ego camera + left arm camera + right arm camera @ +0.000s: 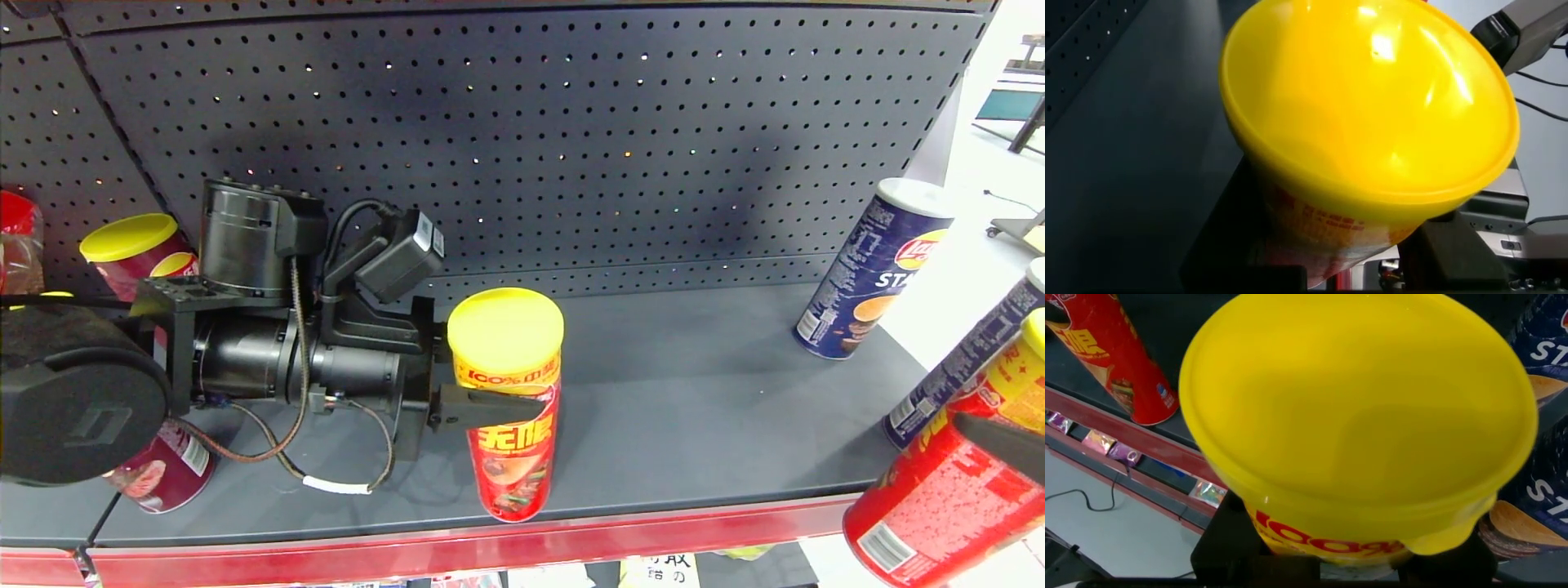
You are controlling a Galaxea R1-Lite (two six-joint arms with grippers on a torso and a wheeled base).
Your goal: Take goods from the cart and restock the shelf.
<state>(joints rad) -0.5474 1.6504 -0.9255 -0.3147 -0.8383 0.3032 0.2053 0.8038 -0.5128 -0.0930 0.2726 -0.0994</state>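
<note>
A red chip can with a yellow lid (510, 474) stands near the front edge of the dark shelf (694, 408). My left gripper (510, 402) is shut around its upper half, one finger (490, 406) lying across the label. The left wrist view looks down on that lid (1372, 122). At the lower right, off the shelf's end, a second red can (947, 506) hangs tilted with my right gripper (1000, 445) shut on it. Its yellow lid (1364, 416) looms in the right wrist view, with the first can (1118, 359) farther off.
Two blue cans stand at the right: one (873, 269) on the shelf's end, another (967, 371) beside the held can. Red cans (135, 249) and a maroon one (163, 474) sit behind and under my left arm. A pegboard backs the shelf; its middle is bare.
</note>
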